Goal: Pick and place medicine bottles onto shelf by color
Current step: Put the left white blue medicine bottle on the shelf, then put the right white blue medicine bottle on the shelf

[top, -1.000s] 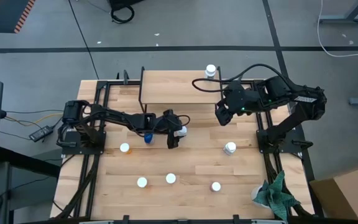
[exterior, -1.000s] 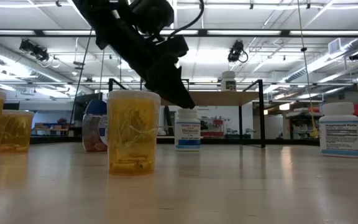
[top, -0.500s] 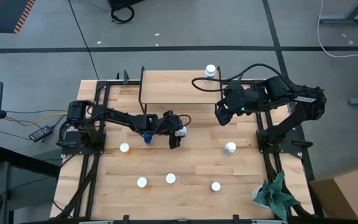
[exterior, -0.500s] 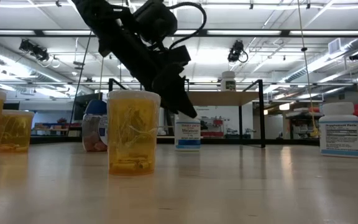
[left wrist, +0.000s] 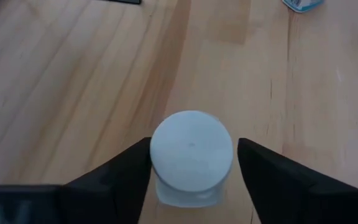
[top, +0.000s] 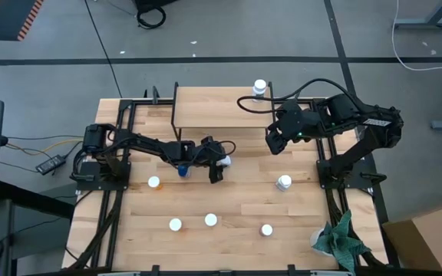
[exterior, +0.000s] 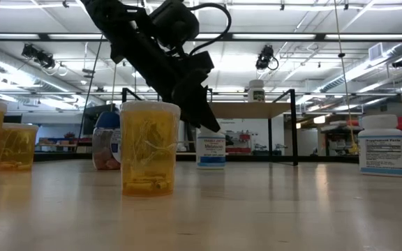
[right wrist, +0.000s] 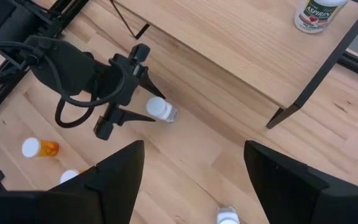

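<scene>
A white-capped white bottle [left wrist: 191, 152] stands upright on its base on the table; it also shows in the high view [top: 225, 161] and the low view [exterior: 211, 149]. My left gripper [left wrist: 191, 163] is open, with one finger on either side of the bottle's cap; in the high view it is at mid-table [top: 218, 165]. My right gripper [top: 271, 142] is open and empty, above the table near the shelf's right front leg. The shelf [top: 213, 107] stands at the far edge with one white bottle [top: 260, 87] on its far right corner.
A blue-topped bottle [top: 183, 169] stands just left of my left gripper. Orange bottles [top: 153, 182] [top: 175, 225] [top: 211, 220] [top: 265, 229] stand toward the near edge, a white one [top: 284, 182] at the right. A teal cloth [top: 341, 238] lies at the near right corner.
My left gripper has gone down a little, so its open fingers now stand beside the white bottle's cap. The bottle has stayed where it was.
</scene>
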### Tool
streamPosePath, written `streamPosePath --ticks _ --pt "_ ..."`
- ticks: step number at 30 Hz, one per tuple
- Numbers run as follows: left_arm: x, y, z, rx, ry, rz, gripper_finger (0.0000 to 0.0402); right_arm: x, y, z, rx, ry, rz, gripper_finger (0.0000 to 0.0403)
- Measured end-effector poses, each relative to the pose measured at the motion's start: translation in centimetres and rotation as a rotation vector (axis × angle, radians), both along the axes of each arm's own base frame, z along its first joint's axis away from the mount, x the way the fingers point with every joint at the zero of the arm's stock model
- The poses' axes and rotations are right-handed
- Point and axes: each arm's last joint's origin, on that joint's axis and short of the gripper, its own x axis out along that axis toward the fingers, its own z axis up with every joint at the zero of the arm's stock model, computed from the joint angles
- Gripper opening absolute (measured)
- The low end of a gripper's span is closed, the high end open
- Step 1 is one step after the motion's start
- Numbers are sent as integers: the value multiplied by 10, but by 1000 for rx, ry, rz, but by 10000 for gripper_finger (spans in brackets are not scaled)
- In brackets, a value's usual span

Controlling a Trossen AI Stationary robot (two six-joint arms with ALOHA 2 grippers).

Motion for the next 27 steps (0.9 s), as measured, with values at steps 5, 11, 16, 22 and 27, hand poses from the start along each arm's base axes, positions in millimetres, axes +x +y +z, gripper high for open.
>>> streamPosePath --ticks 5,11,16,22,27 --pt "0 0 0 -33 -13 29 182 0 0 0 -1 0 1 284" --pt "7 -1 10 -75 -63 57 179 0 0 0 -18 11 27 284" --pt "26 -1 47 -58 -123 4 216 0 0 0 -39 17 40 284" --pt "43 11 114 57 -142 -47 200 0 0 0 -36 15 36 284" --pt "45 35 161 136 -173 0 160 0 0 0 -31 12 27 284"
